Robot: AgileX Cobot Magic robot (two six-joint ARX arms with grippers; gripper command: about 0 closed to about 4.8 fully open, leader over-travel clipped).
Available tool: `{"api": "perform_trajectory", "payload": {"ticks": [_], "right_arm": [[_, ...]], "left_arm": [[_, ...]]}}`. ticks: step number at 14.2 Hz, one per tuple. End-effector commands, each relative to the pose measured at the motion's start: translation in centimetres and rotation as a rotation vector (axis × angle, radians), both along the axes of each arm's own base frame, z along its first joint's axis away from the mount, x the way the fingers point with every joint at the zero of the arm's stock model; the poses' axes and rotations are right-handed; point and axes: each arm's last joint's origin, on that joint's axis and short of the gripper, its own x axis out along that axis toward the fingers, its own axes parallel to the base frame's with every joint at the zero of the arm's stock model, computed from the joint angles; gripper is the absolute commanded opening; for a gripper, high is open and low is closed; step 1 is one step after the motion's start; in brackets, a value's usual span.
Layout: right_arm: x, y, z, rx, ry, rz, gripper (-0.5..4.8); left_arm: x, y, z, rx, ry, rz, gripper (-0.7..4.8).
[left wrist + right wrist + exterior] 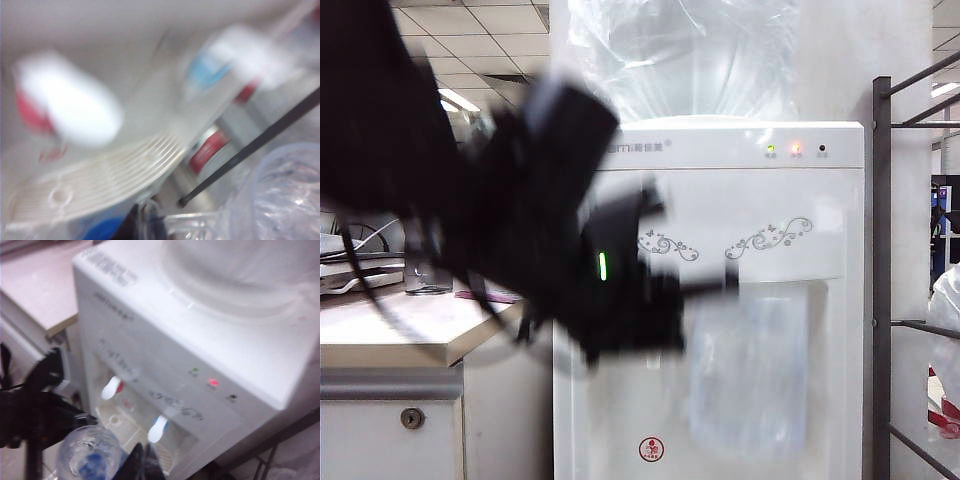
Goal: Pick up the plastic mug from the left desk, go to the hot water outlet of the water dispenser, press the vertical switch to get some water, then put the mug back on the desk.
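Left gripper [720, 285] is clamped on the plastic mug [750, 370] by the water dispenser [740, 200]; right gripper [142, 462] is clenched, empty.

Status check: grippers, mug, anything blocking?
Left gripper shut on clear plastic mug before white water dispenser. Right gripper shut, empty. Nothing seen blocking the red-collared tap.

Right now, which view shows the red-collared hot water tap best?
The right wrist view: the hot water outlet is small but whole, above the drip tray, beside the blue tap. The left wrist view shows it close but badly blurred. The exterior view hides it behind the left gripper.
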Motion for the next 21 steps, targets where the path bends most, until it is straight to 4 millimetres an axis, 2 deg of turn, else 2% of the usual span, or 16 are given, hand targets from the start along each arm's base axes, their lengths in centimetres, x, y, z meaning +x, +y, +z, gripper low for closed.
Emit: {"api": "perform_trajectory", "payload": {"ticks": [1,2,3,4,9,10,12,14,15,17,20,21], "right_arm": [[-0.7,-0.8,0.8,0.044,-0.037,-0.022,-0.01],[-1.1,-1.3,1.1,0.073,-0.049,-0.031,-0.01],[-1.4,-1.4,1.2,0.085,-0.053,-0.02,-0.01],[-1.8,-1.6,1.4,0.104,-0.069,-0.008,-0.01],[-3.0,-2.3,2.4,0.164,-0.138,-0.008,-0.01],[-3.1,-2.3,2.4,0.169,-0.139,-0.008,-0.01],[-3.1,-2.3,2.5,0.179,-0.14,0.008,-0.01],[-2.7,-1.6,3.1,0.368,-0.184,0.118,-0.01],[-2.2,-1.3,2.8,0.386,-0.199,0.12,-0.01],[0.3,0.3,1.4,0.407,-0.107,0.156,-0.01],[2.2,2.6,0.7,0.415,-0.089,0.242,-0.02],[3.2,5.1,0.7,0.447,-0.129,0.322,-0.01]], "left_arm": [[-1.0,0.6,4.6,-0.098,-0.084,-0.008,-0.05],[-1.6,1.2,7.1,-0.126,-0.119,-0.011,-0.05],[-1.9,1.6,8.1,-0.131,-0.135,-0.014,-0.05],[-2.5,2.4,10.3,-0.129,-0.19,-0.018,-0.05],[-5.1,6.4,16.1,-0.038,-0.387,0.062,-0.05],[-5.7,7.8,17.4,-0.013,-0.433,0.079,-0.05],[-6.2,9.7,18.7,-0.023,-0.461,0.12,-0.05],[-6.1,14.9,20.6,-0.016,-0.51,0.292,-0.06],[-5.7,16.3,20.8,-0.008,-0.511,0.325,-0.05],[-4.1,19.8,20.6,0.009,-0.506,0.363,-0.05],[-2.5,22.0,20.0,0.049,-0.486,0.419,-0.05],[-1.0,23.2,19.3,0.065,-0.469,0.454,-0.05]]}}
